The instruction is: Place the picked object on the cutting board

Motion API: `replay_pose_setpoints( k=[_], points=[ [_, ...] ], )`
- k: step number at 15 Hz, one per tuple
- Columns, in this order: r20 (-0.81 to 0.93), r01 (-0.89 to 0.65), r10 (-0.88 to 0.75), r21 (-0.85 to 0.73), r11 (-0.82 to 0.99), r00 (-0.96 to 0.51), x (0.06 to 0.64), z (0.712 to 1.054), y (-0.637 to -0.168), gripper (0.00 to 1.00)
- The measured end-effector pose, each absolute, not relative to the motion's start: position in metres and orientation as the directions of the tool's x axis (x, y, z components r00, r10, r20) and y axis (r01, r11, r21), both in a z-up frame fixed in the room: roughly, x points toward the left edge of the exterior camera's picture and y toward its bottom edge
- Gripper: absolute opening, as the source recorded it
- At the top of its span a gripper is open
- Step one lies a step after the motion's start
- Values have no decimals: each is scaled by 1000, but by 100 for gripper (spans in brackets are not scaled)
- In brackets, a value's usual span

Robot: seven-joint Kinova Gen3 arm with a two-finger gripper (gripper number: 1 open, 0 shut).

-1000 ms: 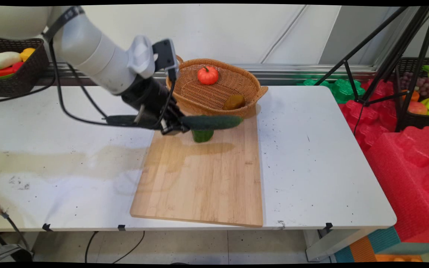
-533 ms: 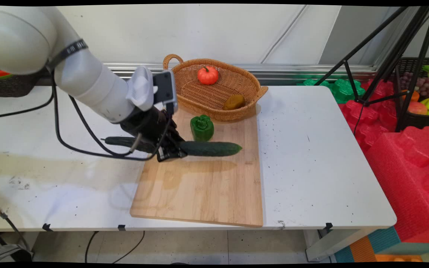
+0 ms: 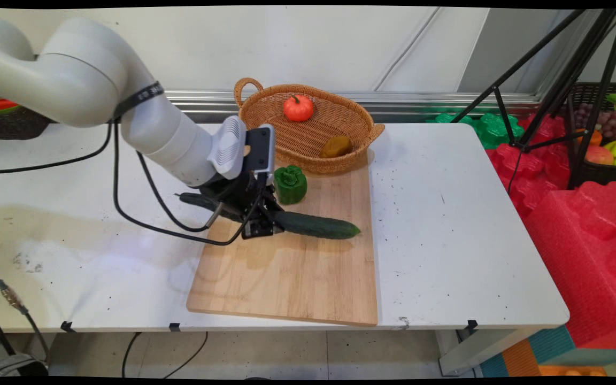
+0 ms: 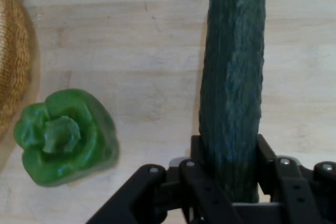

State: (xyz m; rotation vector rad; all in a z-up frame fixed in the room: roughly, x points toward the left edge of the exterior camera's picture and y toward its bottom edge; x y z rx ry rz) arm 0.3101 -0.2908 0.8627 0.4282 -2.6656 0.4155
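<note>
Gripper (image 3: 257, 227) clamped on dark cucumber (image 3: 316, 225) near its middle, low over cutting board (image 3: 292, 272), veg pointing ~4 o'clock. Green pepper (image 3: 290, 184) just beside at 12; basket (image 3: 308, 128) beyond. To do well: lower gently, keep level, clear of pepper.

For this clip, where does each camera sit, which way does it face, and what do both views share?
Main view: fixed above the table's near side, looking down across it to the wall; shows the arm, gripper and board.
Hand view: on the hand, looking down along the gripper at the board; its linkage shows at the bottom.
Both show: cucumber in the gripper, pepper, basket.
</note>
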Motion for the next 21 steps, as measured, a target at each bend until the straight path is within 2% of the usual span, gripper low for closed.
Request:
replay_pose_setpoints(
  k=[15,16,21],
  points=[
    [352,-144,-57,-226,963,-934,343,819,-350,0],
    [351,-139,-53,-225,964,-935,344,818,-352,100],
    [353,-126,-41,-220,967,-935,348,816,-356,100]
  ],
)
